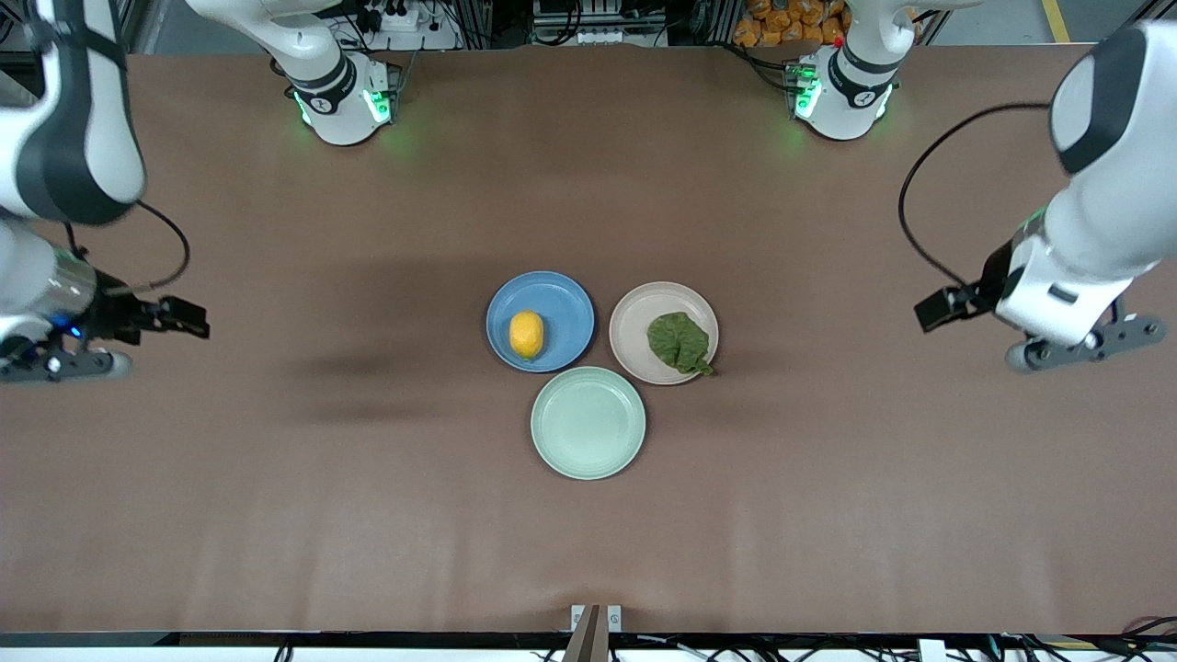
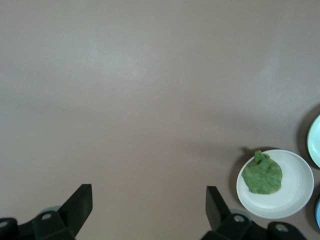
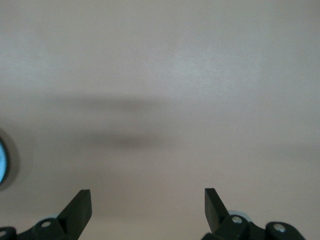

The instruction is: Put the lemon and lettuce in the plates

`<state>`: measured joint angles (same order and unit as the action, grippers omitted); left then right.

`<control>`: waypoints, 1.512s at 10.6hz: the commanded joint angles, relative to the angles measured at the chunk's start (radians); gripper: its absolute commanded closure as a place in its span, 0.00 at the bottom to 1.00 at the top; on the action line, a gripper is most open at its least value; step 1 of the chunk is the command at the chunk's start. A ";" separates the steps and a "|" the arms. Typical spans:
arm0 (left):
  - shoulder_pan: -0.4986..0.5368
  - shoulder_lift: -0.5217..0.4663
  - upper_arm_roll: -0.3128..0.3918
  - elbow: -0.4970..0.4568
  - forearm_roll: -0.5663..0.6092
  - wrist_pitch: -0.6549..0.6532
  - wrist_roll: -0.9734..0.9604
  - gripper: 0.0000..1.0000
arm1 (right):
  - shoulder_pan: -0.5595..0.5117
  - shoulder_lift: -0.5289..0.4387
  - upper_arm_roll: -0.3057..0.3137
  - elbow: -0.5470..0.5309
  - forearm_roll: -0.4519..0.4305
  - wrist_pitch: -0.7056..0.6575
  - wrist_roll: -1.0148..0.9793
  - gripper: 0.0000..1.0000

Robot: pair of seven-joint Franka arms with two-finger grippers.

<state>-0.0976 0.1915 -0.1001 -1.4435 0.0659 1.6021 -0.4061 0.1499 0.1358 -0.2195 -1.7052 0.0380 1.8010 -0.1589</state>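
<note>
The yellow lemon (image 1: 526, 334) lies in the blue plate (image 1: 565, 308) at the table's middle. The dark green lettuce (image 1: 679, 342) lies in the beige-pink plate (image 1: 639, 317) beside it, toward the left arm's end. In the left wrist view the lettuce (image 2: 262, 173) shows in that plate (image 2: 290, 200). My left gripper (image 1: 1090, 348) (image 2: 148, 202) is open and empty over bare table at the left arm's end. My right gripper (image 1: 55, 363) (image 3: 148, 206) is open and empty over bare table at the right arm's end. A sliver of the blue plate (image 3: 2, 162) shows in the right wrist view.
An empty pale mint-green plate (image 1: 588, 423) sits nearer to the front camera, touching both other plates; its edge (image 2: 315, 140) shows in the left wrist view. The brown table cover (image 1: 276, 478) stretches around the plates.
</note>
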 commanded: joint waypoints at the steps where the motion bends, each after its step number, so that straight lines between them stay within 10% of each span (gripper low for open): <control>1: 0.074 -0.081 -0.010 -0.032 -0.105 -0.022 0.032 0.00 | -0.024 -0.120 0.012 -0.050 -0.004 -0.056 0.006 0.00; 8: 0.117 -0.251 -0.009 -0.236 -0.133 0.025 0.167 0.00 | -0.047 -0.188 0.014 0.088 -0.036 -0.334 0.001 0.00; 16: 0.093 -0.242 0.011 -0.124 -0.097 0.012 0.254 0.00 | -0.075 -0.177 0.015 0.154 -0.003 -0.374 0.002 0.00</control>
<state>0.0018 -0.0536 -0.1044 -1.5947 -0.0415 1.6234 -0.1761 0.0932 -0.0505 -0.2181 -1.5699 0.0225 1.4426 -0.1586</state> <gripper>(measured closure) 0.000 0.000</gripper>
